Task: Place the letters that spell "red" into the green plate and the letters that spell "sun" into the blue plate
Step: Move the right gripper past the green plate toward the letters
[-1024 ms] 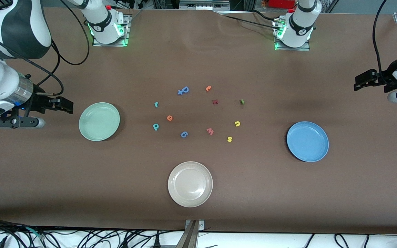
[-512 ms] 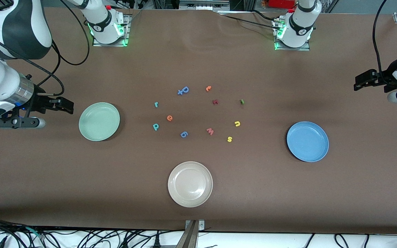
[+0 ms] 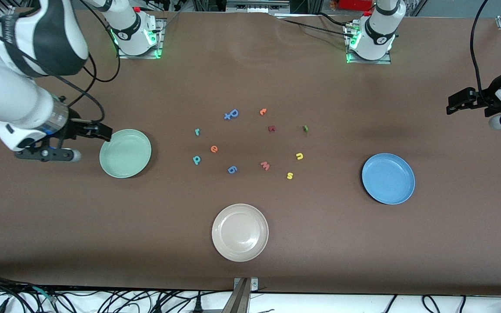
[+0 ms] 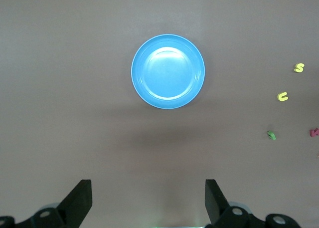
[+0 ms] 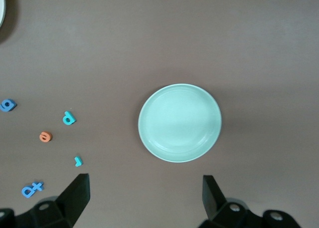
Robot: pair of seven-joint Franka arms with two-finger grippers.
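You see right gripper (image 3: 102, 130) over green plate (image 3: 125, 153) rim, fingers spread, empty; left gripper (image 3: 452, 104) waits near blue plate (image 3: 388, 178), fingers spread, empty

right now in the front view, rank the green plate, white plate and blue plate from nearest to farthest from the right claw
1. Round pale mint-green plate: right beside the open right claw.
2. Round cream-white plate: mid-table, nearest the front camera.
3. Round medium-blue plate: toward the left arm's end.
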